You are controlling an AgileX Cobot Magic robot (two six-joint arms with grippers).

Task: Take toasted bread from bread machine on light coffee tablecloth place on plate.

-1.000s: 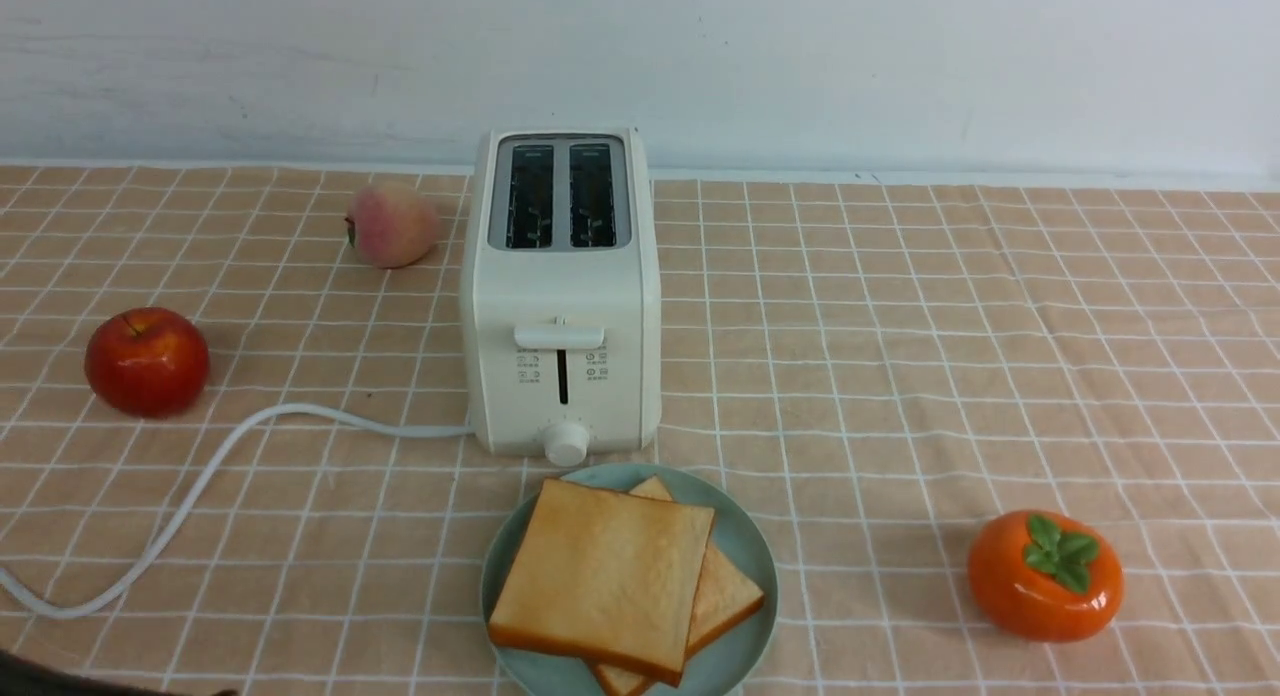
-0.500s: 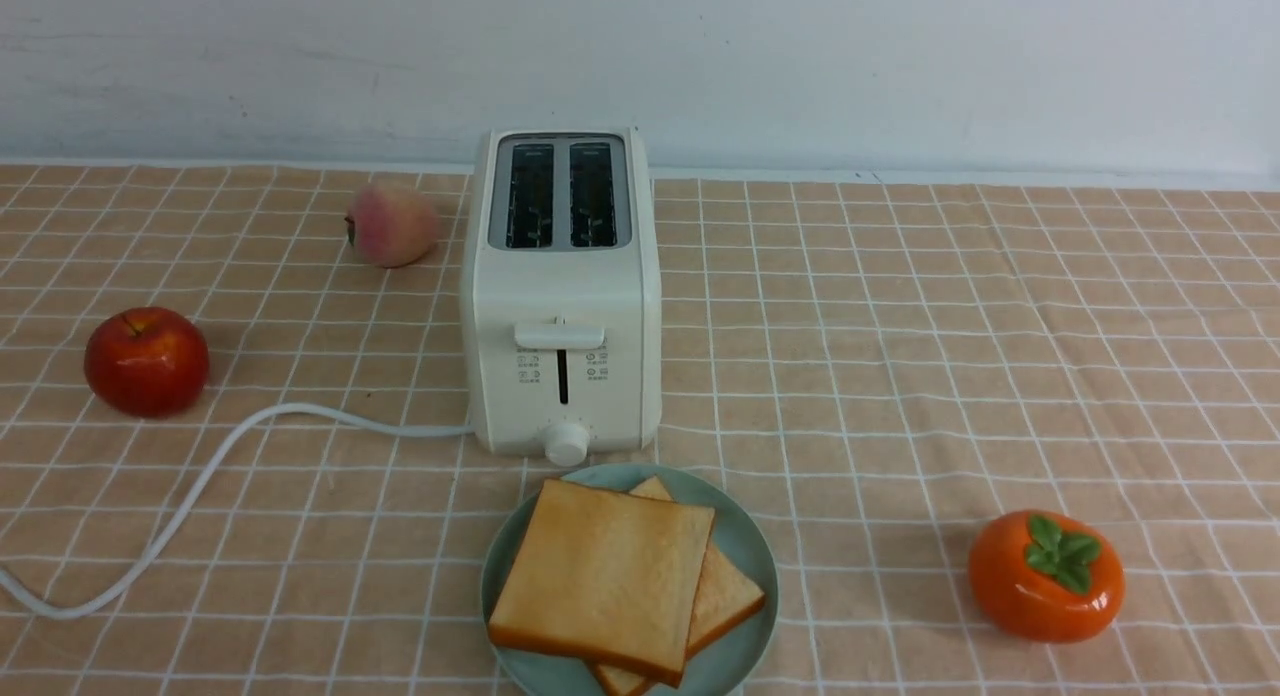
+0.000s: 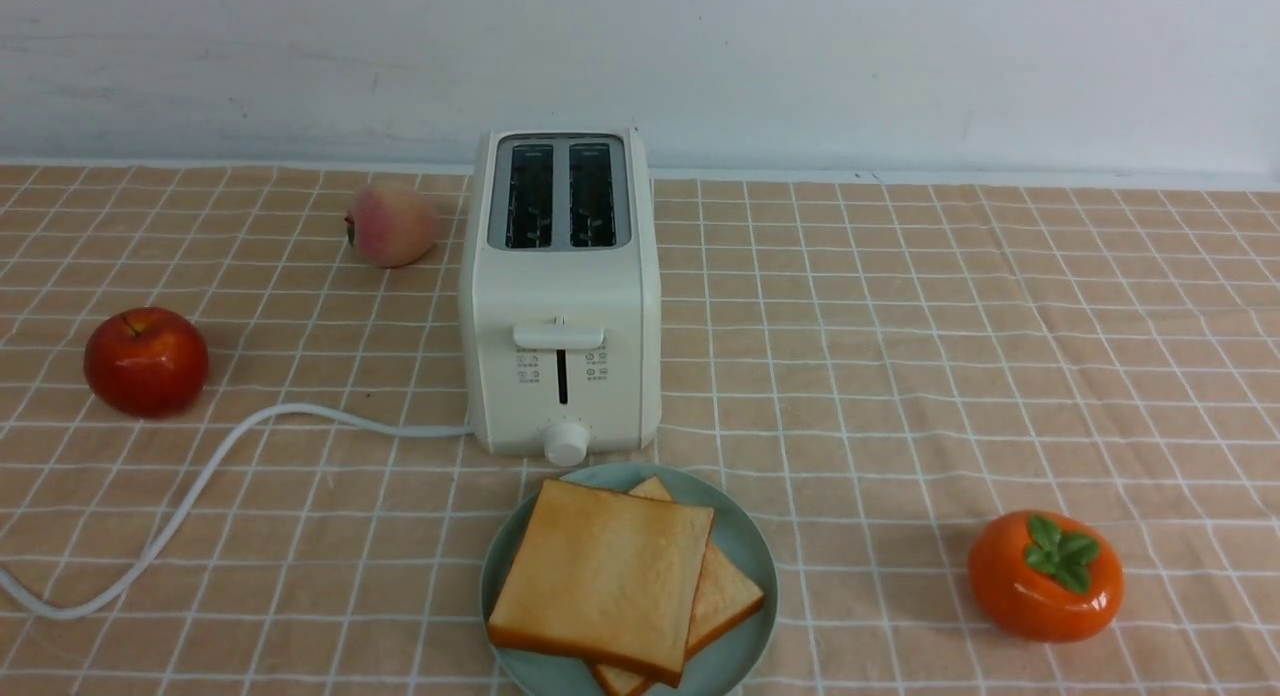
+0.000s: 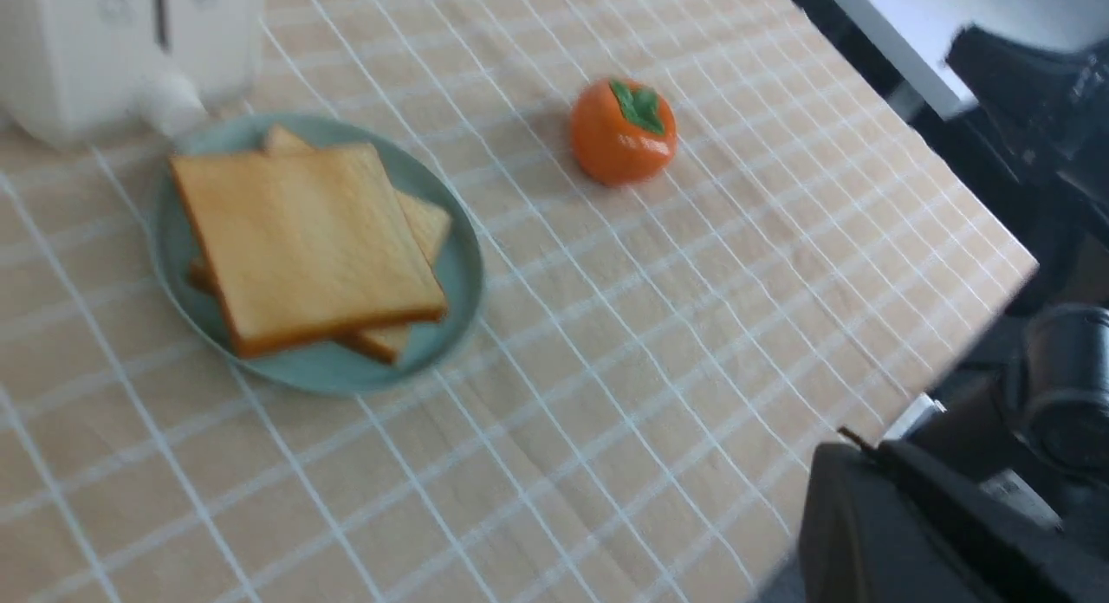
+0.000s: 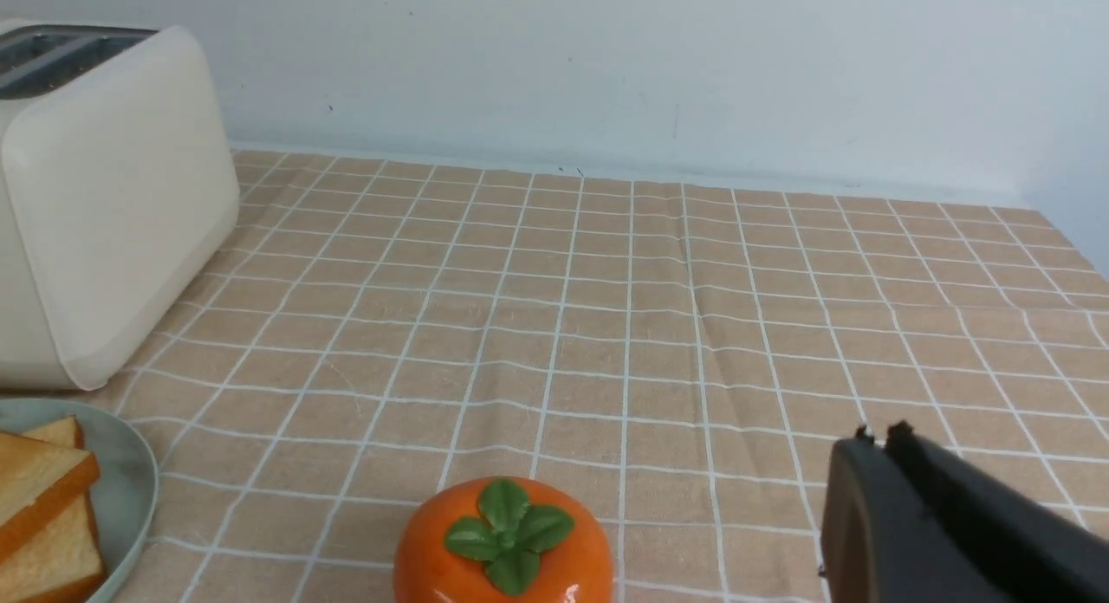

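The cream-white bread machine [image 3: 560,296] stands mid-table on the checked tablecloth [image 3: 900,376], and both its slots look empty. Just in front of it, the blue-green plate [image 3: 748,536] holds two slices of toasted bread: the upper slice [image 3: 600,571] lies flat across the lower one [image 3: 730,596]. Neither gripper shows in the front view. In the left wrist view, my left gripper [image 4: 858,438] is shut and empty near the table's front edge, well away from the plate [image 4: 463,274] and toast [image 4: 303,239]. My right gripper [image 5: 882,430] is shut on nothing above the cloth, to the right of the persimmon [image 5: 507,542].
A red apple [image 3: 147,361] and a peach [image 3: 392,224] lie left of the toaster. Its white cord [image 3: 200,476] snakes toward the front left. An orange persimmon [image 3: 1045,576] sits at the front right. A pale wall closes the far side.
A dark bit of the left arm that showed at the front view's bottom left corner has gone out of view. Toast, plate and toaster have not moved.
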